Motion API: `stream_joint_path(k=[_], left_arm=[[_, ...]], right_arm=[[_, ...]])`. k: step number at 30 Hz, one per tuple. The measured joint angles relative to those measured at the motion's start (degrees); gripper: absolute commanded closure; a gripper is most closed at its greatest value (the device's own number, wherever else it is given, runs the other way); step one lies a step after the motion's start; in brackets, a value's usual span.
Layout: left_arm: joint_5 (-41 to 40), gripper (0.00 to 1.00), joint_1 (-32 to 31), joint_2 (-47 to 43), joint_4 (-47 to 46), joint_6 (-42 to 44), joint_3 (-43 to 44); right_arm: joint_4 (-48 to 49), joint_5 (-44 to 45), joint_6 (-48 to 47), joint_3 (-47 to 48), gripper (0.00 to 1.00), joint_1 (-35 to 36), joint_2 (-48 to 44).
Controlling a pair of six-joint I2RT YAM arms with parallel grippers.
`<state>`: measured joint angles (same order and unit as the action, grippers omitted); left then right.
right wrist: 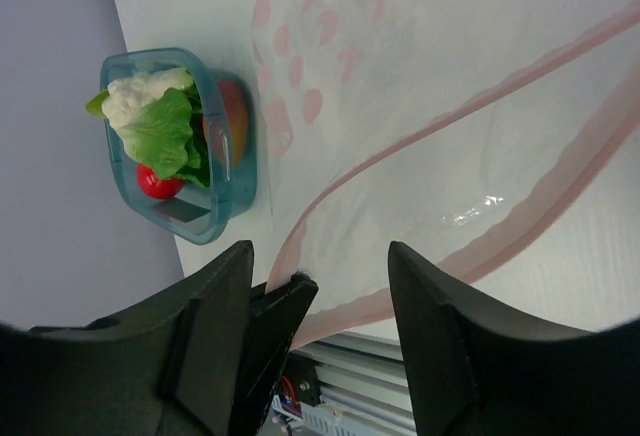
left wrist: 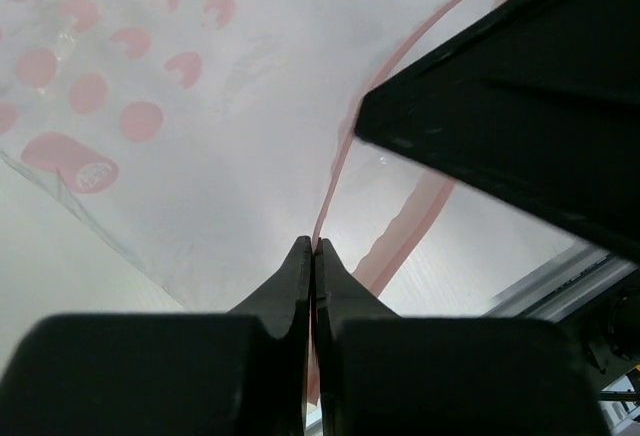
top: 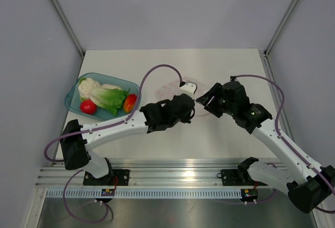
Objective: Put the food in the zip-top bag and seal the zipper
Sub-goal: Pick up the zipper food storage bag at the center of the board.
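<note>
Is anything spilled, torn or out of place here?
Nothing stands out. The food sits inside the teal bowl, none spilled. The zip-top bag is held up above the table, its zipper pinched in the left fingers; no tear shows.

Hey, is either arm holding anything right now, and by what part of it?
The left gripper has its jaws shut on the bag's pink zipper strip. The right gripper's jaws stand open, gripping nothing.

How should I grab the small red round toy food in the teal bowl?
Grip the small red round toy food across its widest part, descending straight from above. The translucent teal bowl walls it in at a corner and the green leafy toy piece sits right beside it, so a sideways approach looks blocked.
</note>
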<state>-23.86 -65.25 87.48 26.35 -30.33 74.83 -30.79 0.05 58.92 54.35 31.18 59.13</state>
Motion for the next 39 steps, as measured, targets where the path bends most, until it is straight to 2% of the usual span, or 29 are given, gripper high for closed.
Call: stream_joint_path(k=[6, 12, 19, 21, 26, 32, 33, 35, 36, 39], left_arm=[[0.39, 1.0, 0.33, 0.0, 2.51, -1.4, 1.22], [1.4, 1.0, 0.61, -0.74, 4.11, -2.71, 4.5], [1.77, 1.0, 0.63, -3.02, 4.85, -2.71, 4.98], [1.92, 1.0, 0.63, -3.28, 4.85, -2.71, 4.98], [1.97, 1.0, 0.63, -4.09, 4.87, -2.69, 4.96], [1.99, 1.0, 0.63, -4.83, 4.85, -2.69, 4.96], [1.99, 1.0, 0.63, -4.85, 4.85, -2.69, 4.96], [2.14, 1.0, 0.63, -4.85, 4.85, -2.69, 4.96], [2.21, 1.0, 0.63, -4.85, 4.85, -2.67, 4.96], [2.25, 1.0, 0.63, -4.85, 4.83, -2.34, 4.96]], right_arm=[[-6.99, 8.13, -2.03, 4.22, 0.17, 0.02, -6.25], [-9.99, 12.22, -0.31, -2.12, 0.17, 0.02, -11.96], [-5.35, 9.64, 2.4, -10.54, 0.19, 0.02, -8.76], [-3.13, 8.83, 2.51, -10.58, 0.24, 0.02, -7.17], [0.63, 7.28, 3.08, -10.56, 0.45, 0.02, -4.79], [3.63, 6.82, 4.42, -11.8, 0.68, 0.02, -7.58], [3.82, 6.82, 4.61, -12.09, 0.79, 0.02, -8.35], [3.98, 6.84, 5.01, -12.31, 0.89, 0.02, -9.46], [4.02, 6.88, 5.16, -12.31, 0.98, 0.02, -9.77], [3.41, 7.61, 4.92, -11.93, 1.0, 0.02, -10.08]])
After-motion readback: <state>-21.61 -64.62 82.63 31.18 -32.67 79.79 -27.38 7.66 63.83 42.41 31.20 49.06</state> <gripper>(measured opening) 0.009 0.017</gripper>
